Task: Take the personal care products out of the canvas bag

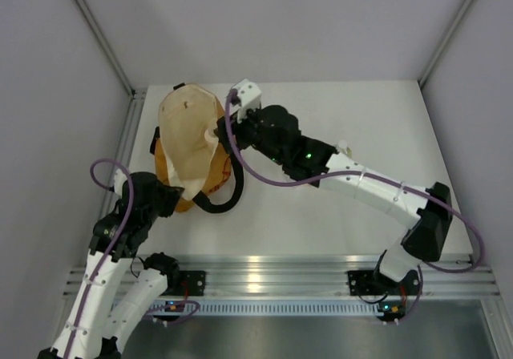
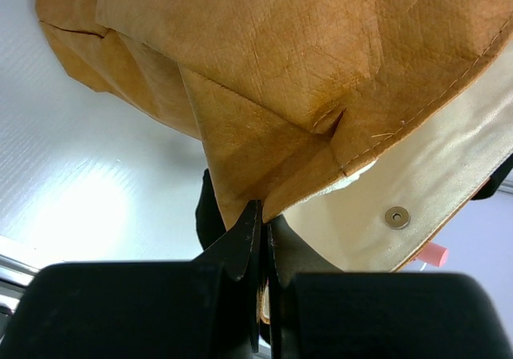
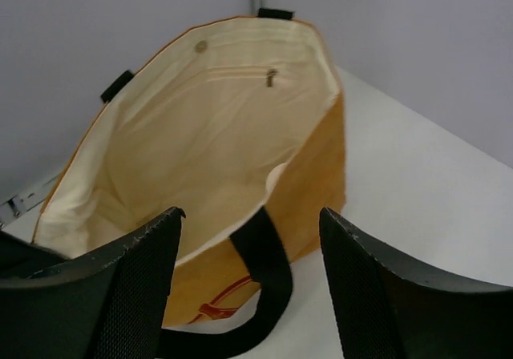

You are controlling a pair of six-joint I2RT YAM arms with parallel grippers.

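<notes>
The canvas bag (image 1: 188, 143) lies in the upper left of the top view, its mouth open and the cream lining (image 3: 200, 151) showing. It is soft, thin cloth that folds and sags, so one edge wants pinning while the other arm reaches in. No bottles show plainly inside. A small pink piece (image 2: 434, 253) at the lower right of the left wrist view may be a cap, though I cannot tell. The bottles should be light, hard and smooth, and likely to slip. They are probably best taken across the body, below the cap.

The left pincer (image 2: 260, 223) is clamped on a fold of the bag's orange edge. The right pincer (image 3: 250, 215) is spread wide just before the mouth, above a black strap handle (image 3: 260, 251). The white desk (image 1: 337, 215) carries the bag.
</notes>
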